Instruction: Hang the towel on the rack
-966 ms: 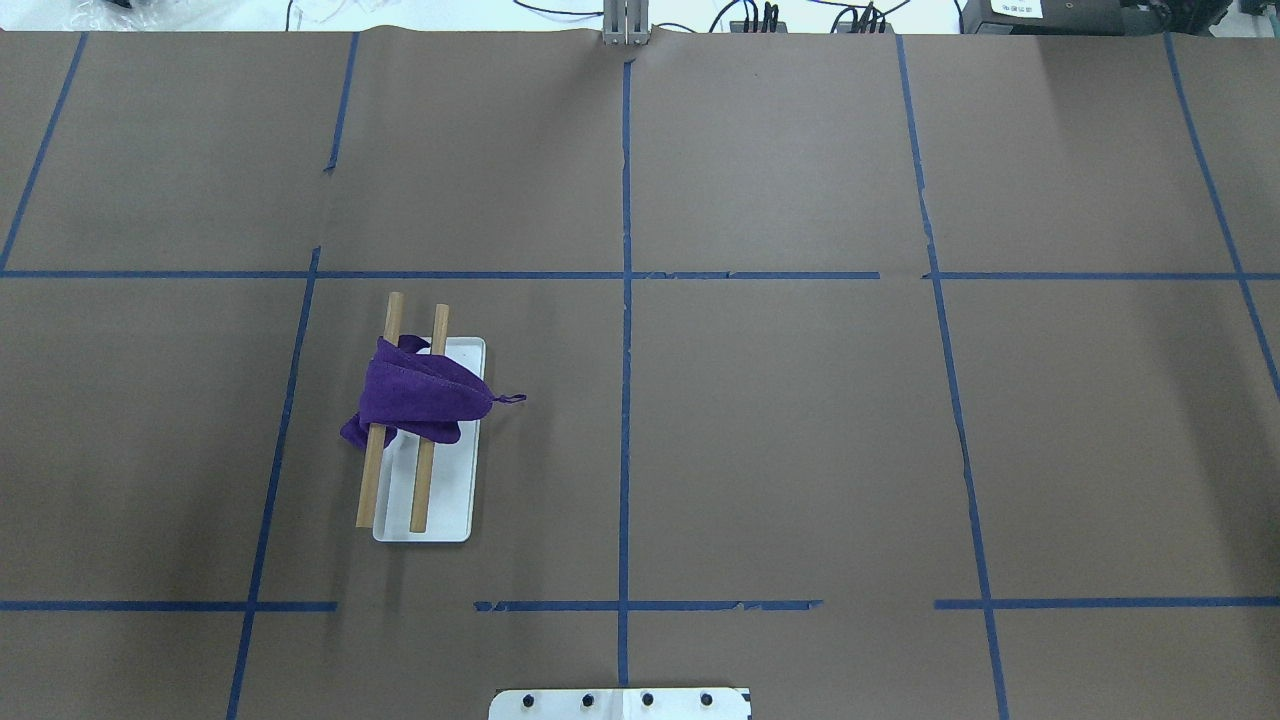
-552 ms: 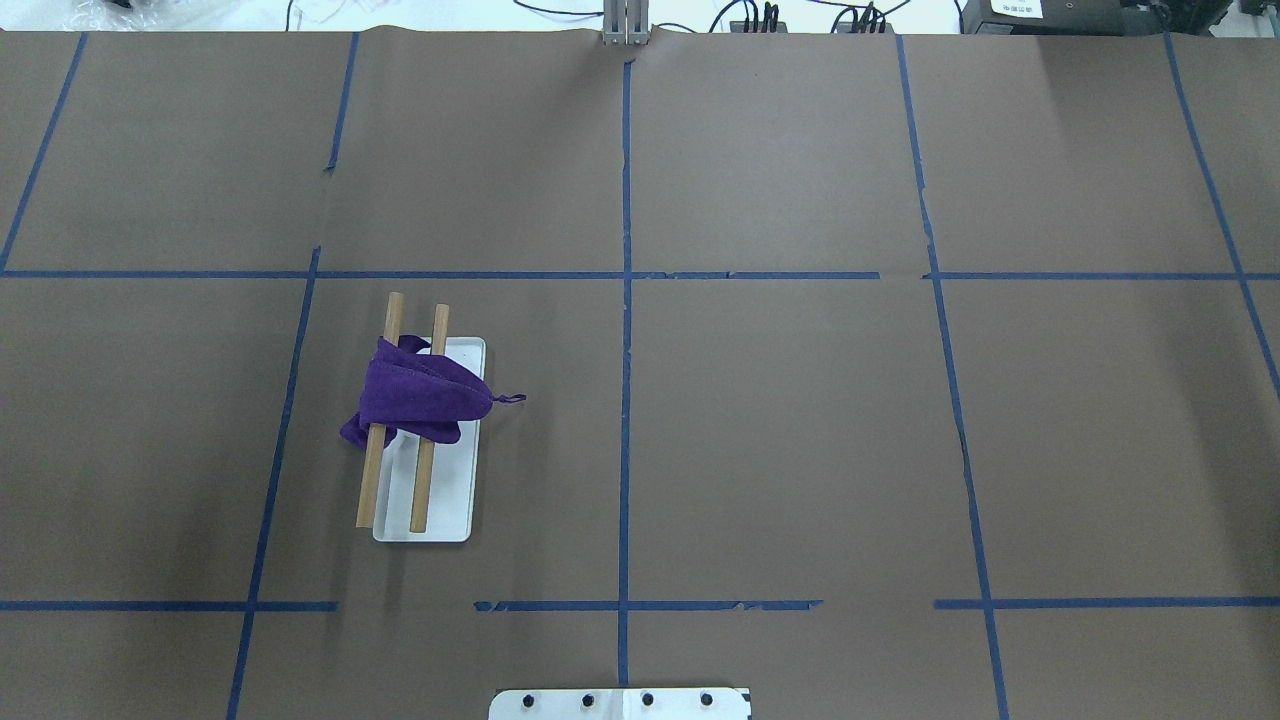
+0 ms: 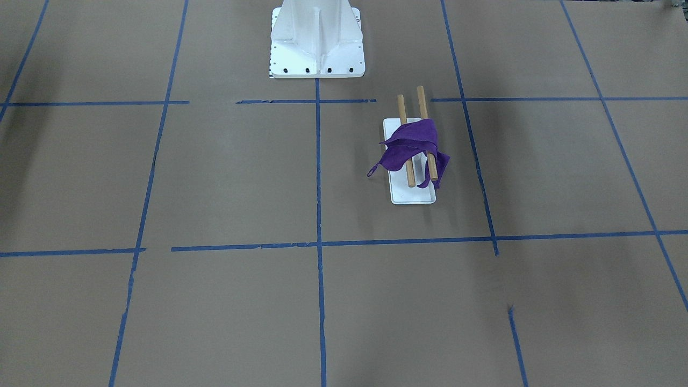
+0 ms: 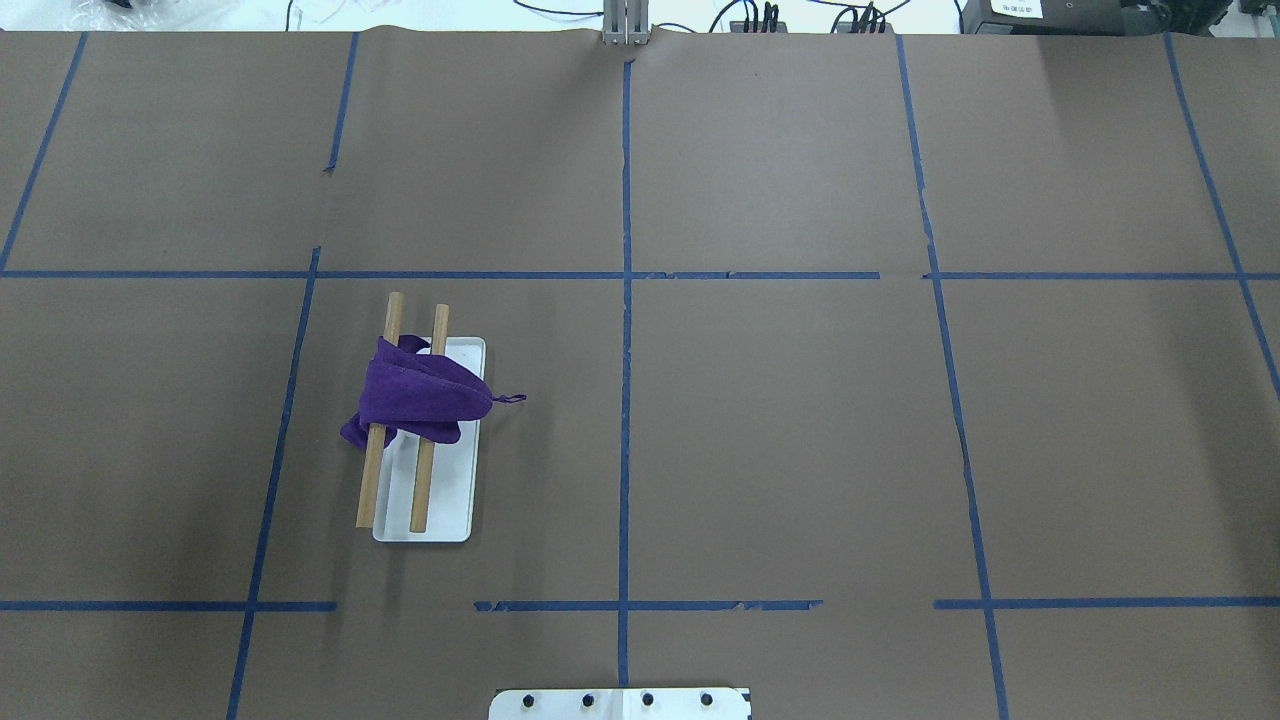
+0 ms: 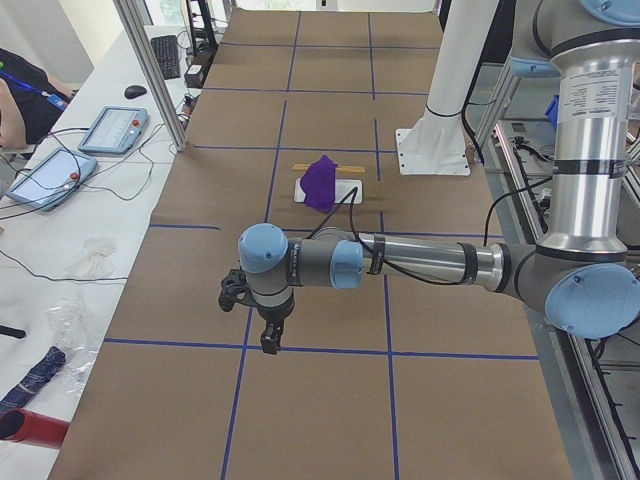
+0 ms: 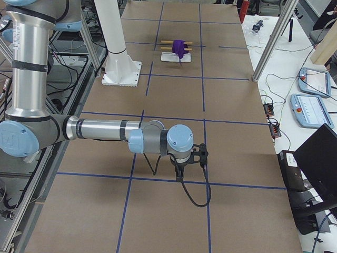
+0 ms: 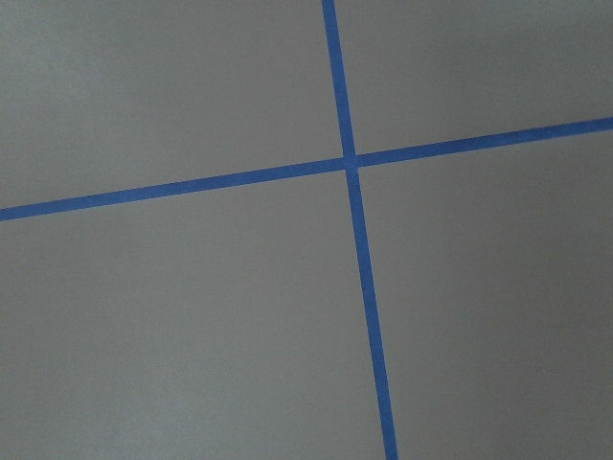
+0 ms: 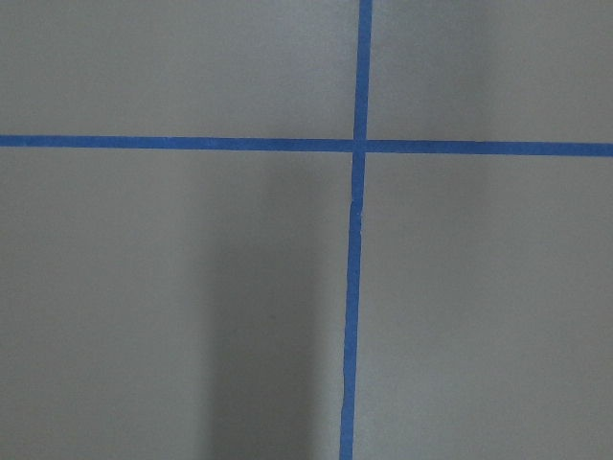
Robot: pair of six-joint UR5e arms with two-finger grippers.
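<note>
The purple towel is draped across the two wooden rods of the rack, which stands on a white base. Its small loop sticks out to the side. The towel also shows in the front view and small in both side views. My left gripper hangs over bare table far from the rack. My right gripper hangs at the table's other end. I cannot tell whether either is open or shut. The wrist views show only paper and tape.
Brown paper with blue tape lines covers the table. The robot's white base stands at the table's edge. Tablets and cables lie on a side bench on the operators' side.
</note>
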